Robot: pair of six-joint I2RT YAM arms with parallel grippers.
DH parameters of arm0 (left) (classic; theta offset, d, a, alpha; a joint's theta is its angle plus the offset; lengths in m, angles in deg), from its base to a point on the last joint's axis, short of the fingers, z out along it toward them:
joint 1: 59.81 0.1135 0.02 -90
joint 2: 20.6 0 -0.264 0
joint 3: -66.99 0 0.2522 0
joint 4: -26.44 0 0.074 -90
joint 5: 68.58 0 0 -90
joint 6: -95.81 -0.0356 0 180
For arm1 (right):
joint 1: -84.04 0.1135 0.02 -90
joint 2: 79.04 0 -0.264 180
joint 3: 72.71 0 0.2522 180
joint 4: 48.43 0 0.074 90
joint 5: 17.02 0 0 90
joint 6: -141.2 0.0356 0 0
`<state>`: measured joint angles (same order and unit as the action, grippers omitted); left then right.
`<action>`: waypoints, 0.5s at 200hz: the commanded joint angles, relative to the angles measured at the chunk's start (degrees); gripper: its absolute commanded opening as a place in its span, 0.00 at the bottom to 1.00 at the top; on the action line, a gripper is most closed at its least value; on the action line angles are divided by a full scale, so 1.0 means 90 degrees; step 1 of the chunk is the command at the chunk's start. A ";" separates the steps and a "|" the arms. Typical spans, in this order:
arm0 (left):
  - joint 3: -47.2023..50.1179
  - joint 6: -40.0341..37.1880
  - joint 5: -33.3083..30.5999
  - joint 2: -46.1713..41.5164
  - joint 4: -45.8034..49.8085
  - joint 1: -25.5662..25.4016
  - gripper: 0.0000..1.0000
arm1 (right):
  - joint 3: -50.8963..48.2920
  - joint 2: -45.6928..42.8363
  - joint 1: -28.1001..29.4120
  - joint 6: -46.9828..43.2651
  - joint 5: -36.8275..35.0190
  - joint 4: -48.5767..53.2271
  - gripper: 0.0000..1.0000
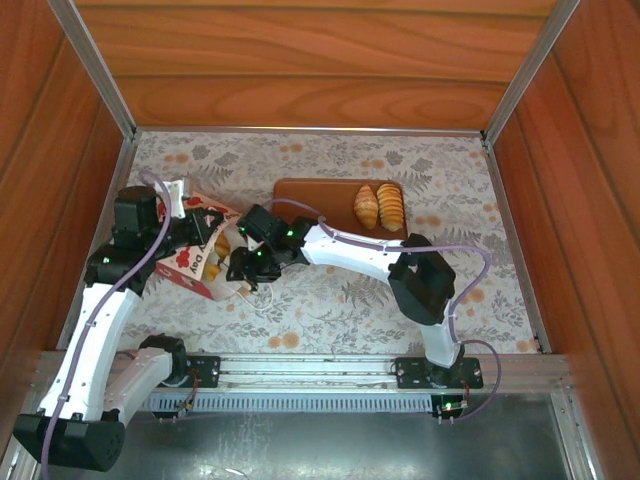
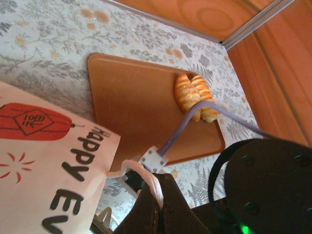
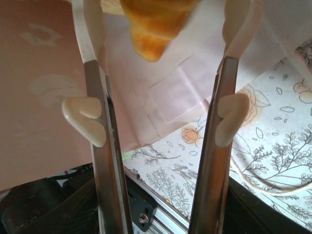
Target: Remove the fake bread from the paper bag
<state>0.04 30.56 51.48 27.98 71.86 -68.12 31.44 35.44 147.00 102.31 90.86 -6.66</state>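
Two croissants sit on the tray, left gripper pinched tight on the paper bag handle, right gripper jaws spread loosely around a third croissant, not squeezing yet.

The top camera looks far down on the paper bag; both wrist cameras see it close, the right facing its mouth.

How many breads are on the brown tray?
2. The left bread and the right bread sit together at the tray's right end. More may hide in the paper bag.
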 commanded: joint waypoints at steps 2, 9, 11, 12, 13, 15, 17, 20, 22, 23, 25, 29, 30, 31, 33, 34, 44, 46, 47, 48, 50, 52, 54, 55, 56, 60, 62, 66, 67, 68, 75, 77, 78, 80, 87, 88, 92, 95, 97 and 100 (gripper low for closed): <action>-0.0246 0.0127 -0.0020 0.0013 -0.0129 -0.0027 0.00 | -0.0010 -0.0110 -0.0035 -0.0067 0.0187 -0.0113 0.56; -0.0222 0.0086 0.0032 -0.0015 -0.0129 -0.0024 0.00 | -0.0114 -0.0136 -0.0041 -0.0063 0.0120 -0.0229 0.55; -0.0203 0.0083 0.0030 -0.0028 -0.0129 -0.0026 0.00 | -0.0134 -0.0143 -0.0035 -0.0064 0.0097 -0.0255 0.54; -0.0203 0.0082 0.0024 -0.0032 -0.0129 -0.0025 0.00 | -0.0142 -0.0147 -0.0034 -0.0064 0.0080 -0.0263 0.54; -0.0198 0.0082 0.0022 -0.0039 -0.0129 -0.0024 0.00 | -0.0151 -0.0154 -0.0038 -0.0069 0.0071 -0.0267 0.54; -0.0185 0.0082 0.0015 -0.0049 -0.0129 -0.0031 0.00 | -0.0163 -0.0162 -0.0041 -0.0072 0.0048 -0.0272 0.53; -0.0177 0.0074 0.0011 -0.0064 -0.0129 -0.0030 0.00 | -0.0173 -0.0161 -0.0042 -0.0086 0.0020 -0.0271 0.52; -0.0159 0.0070 0.0001 -0.0079 -0.0128 -0.0025 0.00 | -0.0179 -0.0176 -0.0034 -0.0128 -0.0019 -0.0262 0.51; -0.0156 0.0059 0.0000 -0.0091 -0.0129 -0.0024 0.00 | -0.0180 -0.0182 -0.0040 -0.0158 -0.0045 -0.0254 0.51; -0.0150 0.0061 -0.0005 -0.0098 -0.0129 -0.0028 0.00 | -0.0185 -0.0186 -0.0041 -0.0174 -0.0060 -0.0252 0.51; -0.0132 0.0059 -0.0002 -0.0110 -0.0129 -0.0029 0.00 | -0.0189 -0.0194 -0.0042 -0.0199 -0.0070 -0.0251 0.50; -0.0109 0.0049 -0.0004 -0.0134 -0.0124 -0.0029 0.00 | -0.0190 -0.0224 -0.0042 -0.0271 -0.0074 -0.0251 0.50; -0.0102 0.0050 -0.0007 -0.0139 -0.0127 -0.0031 0.00 | -0.0190 -0.0227 -0.0042 -0.0285 -0.0069 -0.0251 0.49; -0.0094 0.0051 -0.0009 -0.0146 -0.0128 -0.0032 0.00 | -0.0190 -0.0228 -0.0042 -0.0296 -0.0057 -0.0251 0.49; -0.0088 0.0047 -0.0003 -0.0156 -0.0129 -0.0030 0.00 | -0.0190 -0.0241 -0.0040 -0.0322 -0.0043 -0.0248 0.48; -0.0077 0.0040 -0.0002 -0.0160 -0.0129 -0.0027 0.00 | -0.0190 -0.0250 -0.0046 -0.0340 -0.0034 -0.0245 0.48; -0.0035 0.0035 -0.0012 -0.0219 -0.0122 -0.0030 0.00 | -0.0135 -0.0332 -0.0056 -0.0601 0.0050 -0.0105 0.46; -0.0027 0.0033 -0.0018 -0.0221 -0.0127 -0.0030 0.00 | -0.0125 -0.0355 -0.0053 -0.0674 0.0060 -0.0051 0.46; -0.0027 0.0038 -0.0019 -0.0221 -0.0128 -0.0031 0.00 | -0.0118 -0.0365 -0.0057 -0.0701 0.0061 -0.0029 0.46; -0.0018 0.0035 -0.0020 -0.0231 -0.0129 -0.0032 0.00 | -0.0110 -0.0376 -0.0060 -0.0729 0.0057 -0.0003 0.46; -0.0018 0.0034 -0.0018 -0.0236 -0.0129 -0.0033 0.00 | -0.0089 -0.0395 -0.0059 -0.0797 0.0054 0.0055 0.46; -0.0011 0.0028 -0.0022 -0.0245 -0.0129 -0.0033 0.00 | -0.0069 -0.0422 -0.0059 -0.0855 0.0054 0.0111 0.46; -0.0001 0.0032 -0.0030 -0.0249 -0.0129 -0.0028 0.00 | -0.0060 -0.0448 -0.0061 -0.0923 0.0056 0.0172 0.45; 0.0005 0.0032 -0.0030 -0.0245 -0.0129 -0.0031 0.00 | -0.0051 -0.0456 -0.0061 -0.0948 0.0055 0.0205 0.45; 0.0008 0.0033 -0.0040 -0.0253 -0.0129 -0.0032 0.00 | -0.0042 -0.0470 -0.0057 -0.0975 0.0054 0.0231 0.45; 0.0020 0.0033 -0.0064 -0.0255 -0.0124 -0.0033 0.00 | -0.0003 -0.0520 -0.0060 -0.1108 0.0058 0.0357 0.45; 0.0033 0.0043 -0.0080 -0.0259 -0.0128 -0.0028 0.00 | 0.0016 -0.0536 -0.0059 -0.1187 0.0054 0.0429 0.45; 0.0048 0.0064 -0.0122 -0.0261 -0.0129 -0.0028 0.00 | 0.0058 -0.0585 -0.0060 -0.1308 0.0044 0.0567 0.45; 0.0049 0.0068 -0.0134 -0.0261 -0.0129 -0.0031 0.00 | 0.0066 -0.0597 -0.0061 -0.1335 0.0039 0.0602 0.45; 0.0055 0.0070 -0.0146 -0.0256 -0.0129 -0.0032 0.00 | 0.0080 -0.0609 -0.0057 -0.1364 0.0036 0.0630 0.45; 0.0079 0.0100 -0.0198 -0.0242 -0.0129 -0.0028 0.00 | 0.0134 -0.0679 -0.0056 -0.1562 0.0019 0.0863 0.44; 0.0080 0.0116 -0.0214 -0.0229 -0.0129 -0.0029 0.00 | 0.0147 -0.0703 -0.0060 -0.1615 0.0015 0.0914 0.44; 0.0080 0.0123 -0.0219 -0.0225 -0.0129 -0.0031 0.00 | 0.0155 -0.0715 -0.0061 -0.1640 0.0020 0.0937 0.44; 0.0080 0.0129 -0.0231 -0.0218 -0.0132 -0.0028 0.00 | 0.0165 -0.0737 -0.0062 -0.1696 0.0016 0.0998 0.44; 0.0082 0.0180 -0.0253 -0.0170 -0.0129 -0.0033 0.00 | 0.0198 -0.0802 -0.0057 -0.1868 -0.0010 0.1190 0.44; 0.0076 0.0190 -0.0259 -0.0166 -0.0129 -0.0028 0.00 | 0.0194 -0.0814 -0.0060 -0.1889 -0.0022 0.1217 0.44; 0.0075 0.0232 -0.0285 -0.0147 -0.0129 -0.0032 0.00 | 0.0200 -0.0854 -0.0057 -0.1964 -0.0055 0.1319 0.44; 0.0066 0.0258 -0.0294 -0.0137 -0.0127 -0.0027 0.00 | 0.0196 -0.0888 -0.0060 -0.2015 -0.0079 0.1387 0.44; 0.0064 0.0282 -0.0294 -0.0130 -0.0124 -0.0031 0.00 | 0.0200 -0.0902 -0.0059 -0.2041 -0.0094 0.1421 0.44; 0.0061 0.0311 -0.0294 -0.0123 -0.0122 -0.0033 0.00 | 0.0196 -0.0932 -0.0054 -0.2075 -0.0099 0.1479 0.44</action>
<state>0.11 31.48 50.21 26.47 71.51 -68.12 30.81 31.81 146.94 91.14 90.49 -0.52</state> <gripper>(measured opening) 0.045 0.442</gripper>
